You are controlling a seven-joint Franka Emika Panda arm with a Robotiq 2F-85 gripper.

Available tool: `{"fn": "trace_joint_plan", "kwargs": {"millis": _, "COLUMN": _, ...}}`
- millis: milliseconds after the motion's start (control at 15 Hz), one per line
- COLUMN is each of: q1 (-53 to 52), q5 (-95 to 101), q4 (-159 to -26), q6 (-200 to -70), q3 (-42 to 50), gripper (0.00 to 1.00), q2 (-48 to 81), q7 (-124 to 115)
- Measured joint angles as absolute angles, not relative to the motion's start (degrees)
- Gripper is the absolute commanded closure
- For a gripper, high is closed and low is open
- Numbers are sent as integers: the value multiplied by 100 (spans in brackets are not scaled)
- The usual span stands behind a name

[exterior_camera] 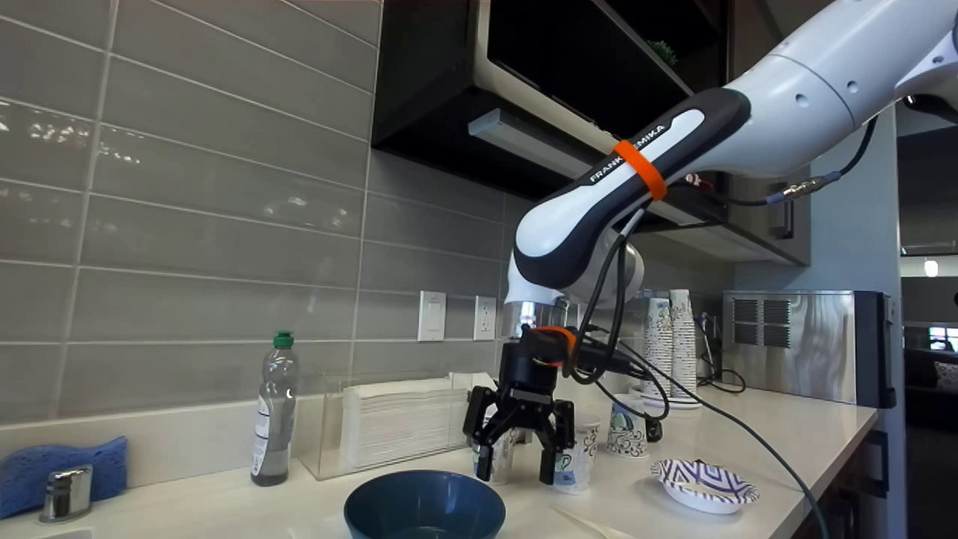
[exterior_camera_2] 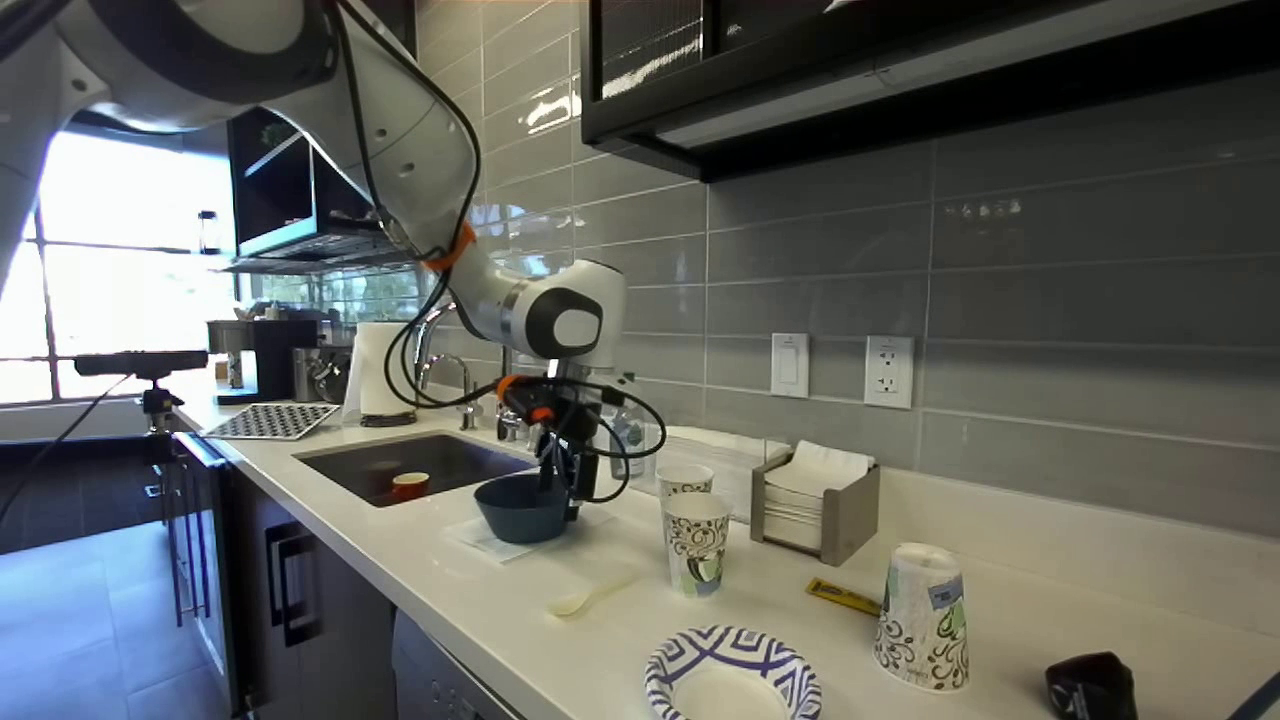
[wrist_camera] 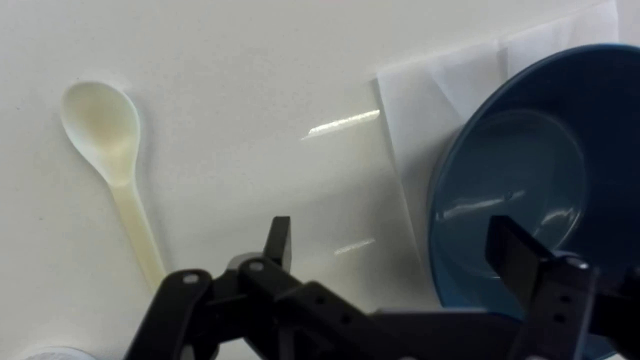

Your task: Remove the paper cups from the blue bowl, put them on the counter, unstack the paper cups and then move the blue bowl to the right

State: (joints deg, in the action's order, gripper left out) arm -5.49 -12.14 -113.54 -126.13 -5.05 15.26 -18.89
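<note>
The claw (wrist_camera: 392, 235) is wide, with its black fingers (wrist_camera: 281, 242) far apart. In the wrist view, one finger is over the inside of the blue bowl (wrist_camera: 520, 160), and the other is past its edge, over the counter (wrist_camera: 225, 165). I can't tell if they touch the bowl. The bowl sits on a white napkin (wrist_camera: 425, 100) and hides part of it. The wrist view cuts off the bowl's right side. In an exterior view the bowl (exterior_camera: 420, 513) has its bottom cut off.

Two paper cups (exterior_camera_2: 697, 560) stand upright on the counter, near the bowl. In an exterior view the front cup (exterior_camera_2: 697, 540) hides much of the back cup (exterior_camera_2: 686, 477). In an exterior view the claw blocks part of both cups (exterior_camera: 584, 457), but a gap shows between them.

The claw hides the end of the spoon (wrist_camera: 102, 125) in the wrist view, but the whole spoon (exterior_camera_2: 572, 604) shows in an exterior view. A round white thing (wrist_camera: 57, 355) pokes into a corner of the wrist view, too little to name.
</note>
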Motion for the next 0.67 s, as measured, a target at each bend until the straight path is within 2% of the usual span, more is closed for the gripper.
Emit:
{"fn": "trace_joint_plan", "kwargs": {"millis": 333, "q1": -550, "q5": -1408, "q4": -11302, "q6": -12810, "q3": -556, "gripper": 0, "q2": 1699, "q7": -1578}}
{"fn": "trace_joint_plan", "kwargs": {"millis": 400, "q1": -549, "q5": -1484, "q4": -11290, "q6": -12862, "q3": -559, "gripper": 9, "q2": 1750, "q7": -1517}}
{"fn": "trace_joint_plan", "kwargs": {"millis": 467, "q1": -548, "q5": -1566, "q4": -11279, "q6": -12907, "q3": -562, "gripper": 26, "q2": 1803, "q7": -1457}}
{"fn": "trace_joint_plan", "kwargs": {"millis": 667, "q1": -544, "q5": -1736, "q4": -11214, "q6": -13013, "q3": -576, "gripper": 48, "q2": 1957, "q7": -1321}}
